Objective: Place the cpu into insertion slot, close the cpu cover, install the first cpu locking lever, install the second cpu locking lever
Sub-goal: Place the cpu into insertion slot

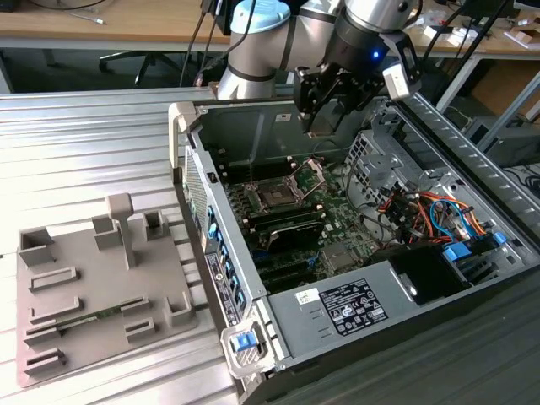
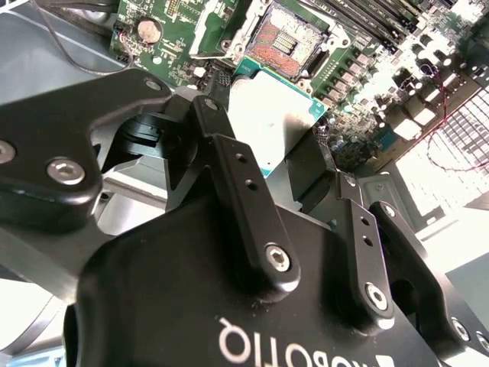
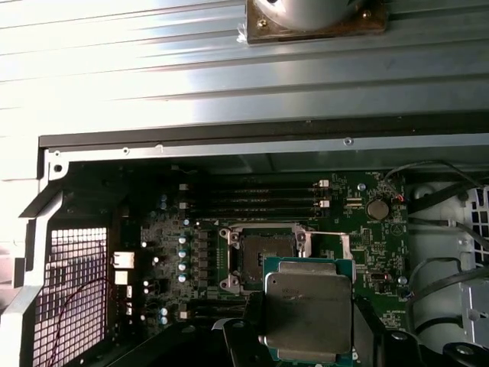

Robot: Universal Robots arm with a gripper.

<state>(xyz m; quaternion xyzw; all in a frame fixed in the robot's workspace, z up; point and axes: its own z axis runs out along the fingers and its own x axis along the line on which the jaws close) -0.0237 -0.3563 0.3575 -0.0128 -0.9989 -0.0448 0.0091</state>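
CPU [image 3: 309, 306], small flat square chip w/ grey metal top, was clamped between the fingers of our black two-finger gripper [image 1: 325, 118]. It hung well above and to one side of the empty square socket [image 3: 263, 252] on the green motherboard [image 3: 370, 256], not yet seated. Thin silver cover frame [image 3: 334, 234] stood open. We judged nothing done so far: seating, cover & both levers all left.

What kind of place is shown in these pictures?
Probably a robotics lab: a robot arm holds a cpu over an open computer case on a ribbed metal table, with wooden desks behind.
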